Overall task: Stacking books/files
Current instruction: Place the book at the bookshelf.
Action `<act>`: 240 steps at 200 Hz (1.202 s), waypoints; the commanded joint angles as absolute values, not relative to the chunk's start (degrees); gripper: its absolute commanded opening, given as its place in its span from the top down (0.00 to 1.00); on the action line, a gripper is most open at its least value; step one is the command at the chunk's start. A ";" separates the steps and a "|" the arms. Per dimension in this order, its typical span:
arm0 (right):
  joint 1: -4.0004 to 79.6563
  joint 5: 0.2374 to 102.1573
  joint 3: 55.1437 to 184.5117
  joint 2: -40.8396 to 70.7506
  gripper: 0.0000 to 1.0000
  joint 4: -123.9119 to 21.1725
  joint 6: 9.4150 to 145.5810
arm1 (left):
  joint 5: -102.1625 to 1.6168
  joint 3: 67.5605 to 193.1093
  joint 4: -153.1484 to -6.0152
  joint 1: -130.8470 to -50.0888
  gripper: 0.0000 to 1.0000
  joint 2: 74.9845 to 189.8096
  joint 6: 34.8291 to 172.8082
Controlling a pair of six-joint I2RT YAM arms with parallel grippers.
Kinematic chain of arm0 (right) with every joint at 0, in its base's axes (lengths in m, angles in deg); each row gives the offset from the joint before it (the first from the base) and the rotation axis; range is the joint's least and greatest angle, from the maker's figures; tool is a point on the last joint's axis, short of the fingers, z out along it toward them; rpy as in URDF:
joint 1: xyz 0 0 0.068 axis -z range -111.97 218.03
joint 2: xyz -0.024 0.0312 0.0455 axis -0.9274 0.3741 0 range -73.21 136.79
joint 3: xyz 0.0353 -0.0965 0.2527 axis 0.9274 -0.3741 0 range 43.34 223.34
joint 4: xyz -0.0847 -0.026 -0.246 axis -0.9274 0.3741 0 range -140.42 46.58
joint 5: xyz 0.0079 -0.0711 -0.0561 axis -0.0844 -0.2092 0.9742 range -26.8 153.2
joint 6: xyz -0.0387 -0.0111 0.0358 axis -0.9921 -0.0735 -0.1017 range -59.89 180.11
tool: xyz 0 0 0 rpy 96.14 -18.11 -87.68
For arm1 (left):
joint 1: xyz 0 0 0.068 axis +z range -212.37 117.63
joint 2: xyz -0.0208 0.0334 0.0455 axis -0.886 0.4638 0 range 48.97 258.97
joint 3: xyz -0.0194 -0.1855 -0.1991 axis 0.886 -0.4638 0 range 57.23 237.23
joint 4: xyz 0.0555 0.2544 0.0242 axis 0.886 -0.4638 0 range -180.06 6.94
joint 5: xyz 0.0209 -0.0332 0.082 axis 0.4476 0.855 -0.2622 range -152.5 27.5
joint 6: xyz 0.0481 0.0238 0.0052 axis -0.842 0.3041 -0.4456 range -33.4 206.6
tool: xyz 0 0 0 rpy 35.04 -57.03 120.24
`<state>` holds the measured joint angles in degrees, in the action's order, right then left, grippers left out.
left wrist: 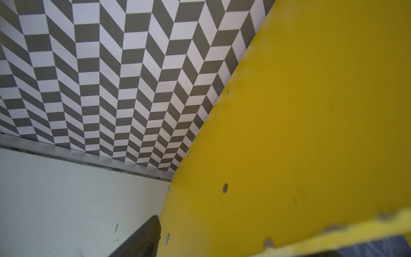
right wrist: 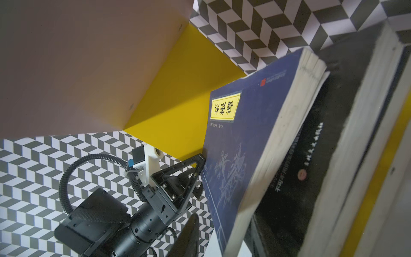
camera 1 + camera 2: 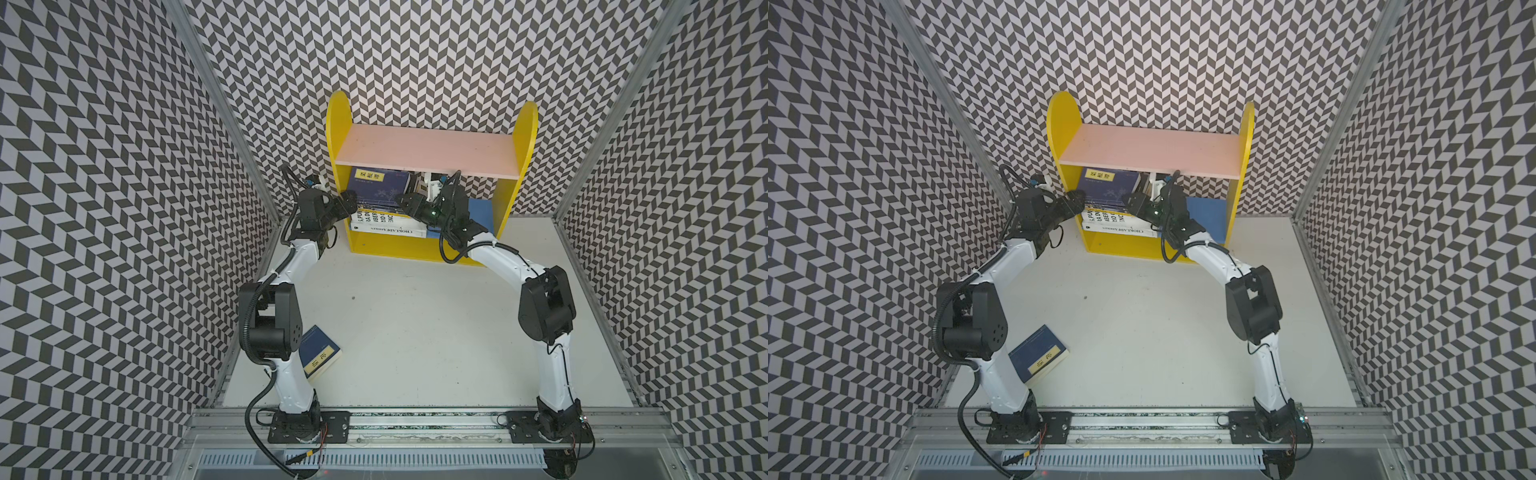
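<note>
Books (image 3: 384, 216) lay mostly stacked flat in the lower bay of the yellow shelf (image 3: 419, 249), with a top navy book (image 3: 376, 185) crowning the pile. The left claw (image 3: 348, 200), jaws wide apart, sat at the pile's left edge. The right claw (image 3: 403, 201) sat at its right edge, grip unclear. One loose navy book (image 3: 320, 353) lay on the counter (image 3: 415, 324), so the job looked nearly finished.

A robot lab cell, no question: chevron-patterned walls (image 3: 124, 166) box in a bare white table (image 3: 415, 332), left arm (image 3: 291, 266) and right arm (image 3: 503, 253) bolted to an aluminium rail (image 3: 415, 417) up front, cables trailing, one small yellow shelf (image 3: 505, 199) of books (image 3: 380, 187) as prop.
</note>
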<state>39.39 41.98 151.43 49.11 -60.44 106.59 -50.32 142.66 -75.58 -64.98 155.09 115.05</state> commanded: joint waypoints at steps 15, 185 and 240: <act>40.50 46.35 154.79 48.63 0.59 -60.94 103.16 | -51.73 143.41 -78.23 -64.74 0.11 155.61 115.52; 40.56 45.44 145.19 37.99 0.47 -64.08 87.82 | -41.26 122.39 -64.40 -64.38 0.11 136.44 119.30; 40.45 45.85 128.88 27.04 0.40 -66.32 86.10 | -66.27 108.00 -81.61 -64.11 0.09 123.22 127.89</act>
<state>40.41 45.81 133.84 34.40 -59.24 88.87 -51.37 113.02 -70.73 -64.50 128.32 122.37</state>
